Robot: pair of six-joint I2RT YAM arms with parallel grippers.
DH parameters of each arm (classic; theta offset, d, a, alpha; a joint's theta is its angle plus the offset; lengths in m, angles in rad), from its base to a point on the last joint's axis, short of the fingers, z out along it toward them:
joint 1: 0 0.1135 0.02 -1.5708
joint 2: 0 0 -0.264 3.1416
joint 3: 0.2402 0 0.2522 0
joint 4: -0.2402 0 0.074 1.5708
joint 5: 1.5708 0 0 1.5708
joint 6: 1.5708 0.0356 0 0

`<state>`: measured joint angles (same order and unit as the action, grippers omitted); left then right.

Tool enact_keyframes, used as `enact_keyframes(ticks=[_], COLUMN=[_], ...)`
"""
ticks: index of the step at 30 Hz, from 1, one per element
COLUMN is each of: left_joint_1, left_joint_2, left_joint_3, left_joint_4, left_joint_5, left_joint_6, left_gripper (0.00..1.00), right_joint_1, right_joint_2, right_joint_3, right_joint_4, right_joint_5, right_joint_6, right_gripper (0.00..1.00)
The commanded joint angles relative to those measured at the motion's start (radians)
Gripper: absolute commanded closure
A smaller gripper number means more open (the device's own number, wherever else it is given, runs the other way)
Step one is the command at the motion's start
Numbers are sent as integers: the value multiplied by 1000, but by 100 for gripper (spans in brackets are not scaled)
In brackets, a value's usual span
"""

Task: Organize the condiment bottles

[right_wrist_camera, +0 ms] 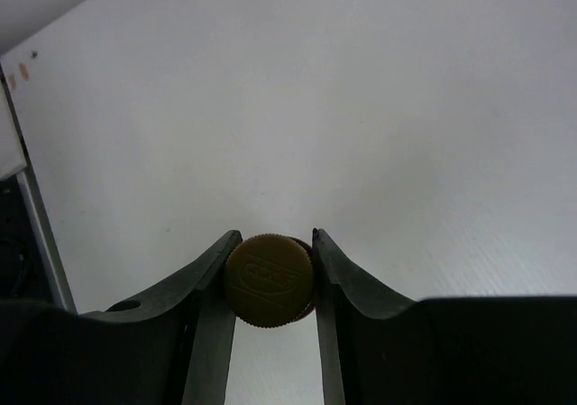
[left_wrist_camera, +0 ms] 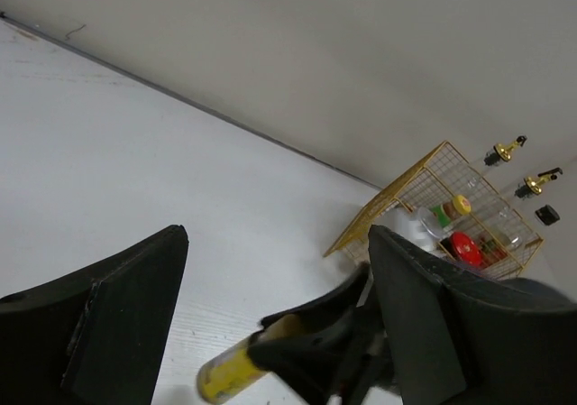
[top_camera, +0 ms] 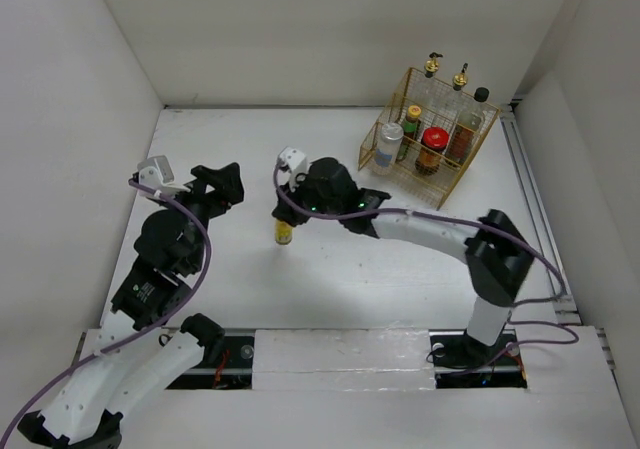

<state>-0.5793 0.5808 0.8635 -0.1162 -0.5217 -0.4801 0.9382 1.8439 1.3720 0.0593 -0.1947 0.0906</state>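
tiny gold-capped bottle (top_camera: 284, 233) held above tabletop (top_camera: 330, 289), well apart from yellow wire basket (left_wrist_camera: 388, 211). right gripper (right_wrist_camera: 272, 235) fingers pinch its cap; left gripper (left_wrist_camera: 275, 234) fingers spread. judged light, rigid, tippable; cap grip adequate.

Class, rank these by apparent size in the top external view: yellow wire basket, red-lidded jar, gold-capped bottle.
1. yellow wire basket
2. red-lidded jar
3. gold-capped bottle, partly hidden from above, so its place below the jar is unsure.
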Motion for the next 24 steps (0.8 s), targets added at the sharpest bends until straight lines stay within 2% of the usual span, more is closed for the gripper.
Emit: enact_keyframes(ticks=[1, 4, 7, 11, 15, 19, 24], left_joint_1=[-4, -4, -4, -4, -4, -4, -4], left_joint_2=[17, 28, 54, 79, 111, 133, 142], left_joint_3=[0, 9, 18, 19, 31, 31, 31], left_joint_4=[35, 44, 44, 45, 46, 46, 46], left_joint_5=[38, 75, 114, 163, 227, 252, 281], left_joint_6=[14, 24, 34, 44, 55, 64, 83], left_gripper=[23, 23, 23, 20, 17, 14, 9], right_joint_1=[-96, -169, -304, -415, -573, -660, -691], right_joint_2=[-266, -438, -587, -695, -704, -644, -559], right_joint_3=[-40, -158, -276, -350, -370, -352, -304], right_joint_4=[157, 157, 148, 94, 80, 80, 62], right_joint_5=[157, 263, 408, 484, 496, 475, 485], right_joint_6=[40, 72, 115, 144, 175, 186, 173], right_gripper=[77, 79, 79, 79, 77, 77, 77])
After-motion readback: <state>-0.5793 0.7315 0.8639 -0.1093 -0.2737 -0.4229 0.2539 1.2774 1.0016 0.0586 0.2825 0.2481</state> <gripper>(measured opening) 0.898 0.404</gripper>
